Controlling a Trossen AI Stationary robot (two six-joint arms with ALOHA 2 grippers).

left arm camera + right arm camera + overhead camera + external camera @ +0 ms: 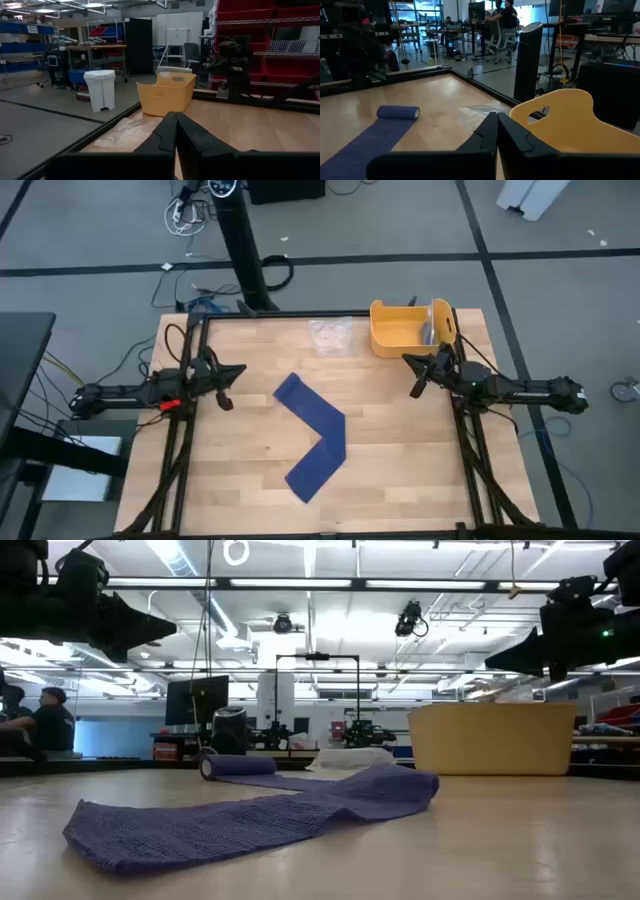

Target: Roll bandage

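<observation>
The dark-blue bandage (315, 436) lies flat on the table's middle in an L shape, with a small rolled end (286, 387) toward the far left; that roll shows in the right wrist view (398, 112) and the low view (237, 767). My left gripper (236, 370) is shut and empty, raised at the table's left. My right gripper (412, 361) is shut and empty, raised at the right, beside the yellow tub (408, 327).
The yellow tub (166, 94) stands at the far right of the table. A clear plastic wrapper (330, 336) lies at the far edge, left of the tub. Bare wood lies around the bandage on all sides.
</observation>
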